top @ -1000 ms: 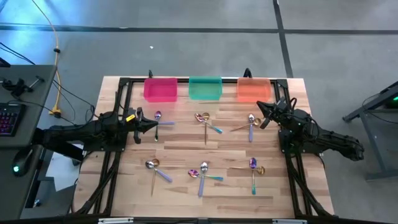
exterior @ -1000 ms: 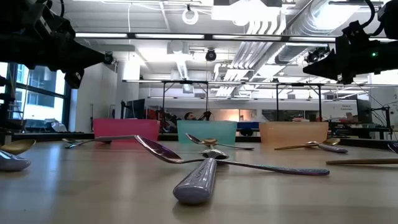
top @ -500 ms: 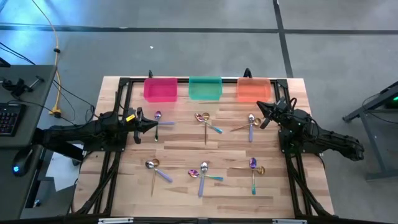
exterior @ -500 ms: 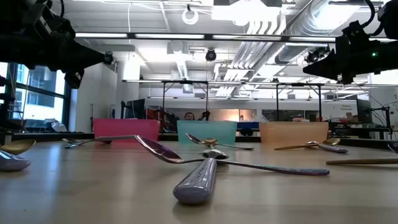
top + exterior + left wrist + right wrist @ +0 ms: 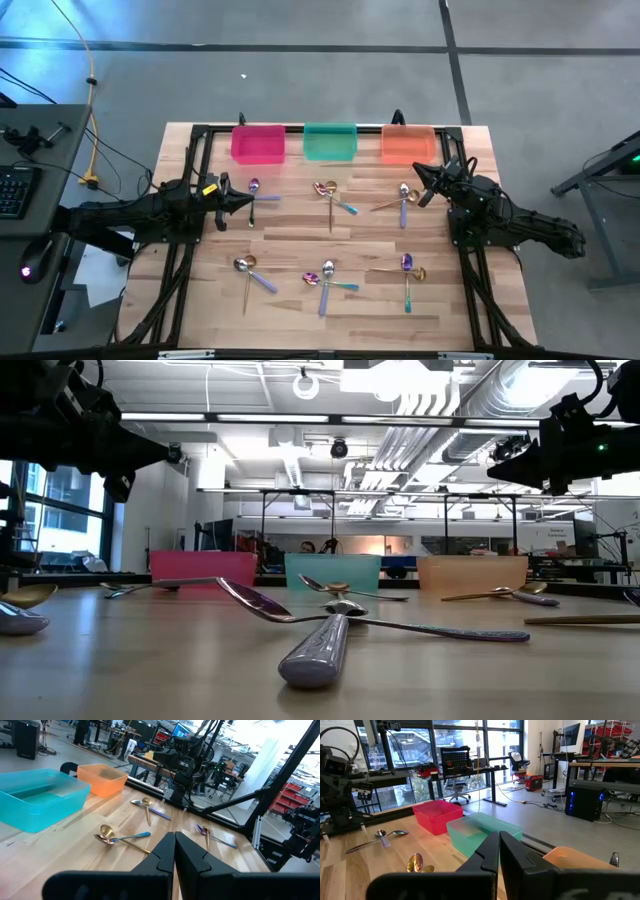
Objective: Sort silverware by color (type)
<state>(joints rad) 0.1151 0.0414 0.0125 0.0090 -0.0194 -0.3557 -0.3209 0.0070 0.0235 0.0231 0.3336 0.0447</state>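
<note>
The wooden table (image 5: 300, 230) fills the middle of the high view, framed by a black rail, with a dark arm reaching in from each side. Along its far edge stand three plastic bins in a row: a pink bin (image 5: 257, 143), a green bin (image 5: 330, 141) and an orange bin (image 5: 408, 143).

The left gripper (image 5: 248, 202) hangs above the table's left side, level with the far row of spoons, its tip near the spoon pair in front of the pink bin. Its two fingers (image 5: 167, 854) are pressed together with nothing between them, and they touch no spoon. The right gripper (image 5: 418, 171) hangs above the table's right side, just in front of the orange bin, close to the spoons there. Its fingers (image 5: 492, 851) are likewise closed flat against each other, holding nothing.

The silverware (image 5: 328, 275) lies on the tabletop in six small crossed clusters, none in a bin. The far row has a cluster (image 5: 254, 189) before the pink bin, one (image 5: 331, 195) before the green bin and one (image 5: 402, 196) before the orange bin. The near row has clusters at left (image 5: 247, 268), centre and right (image 5: 407, 268). Gold, silver-lavender and purple spoons with teal handles are mixed within them.
</note>
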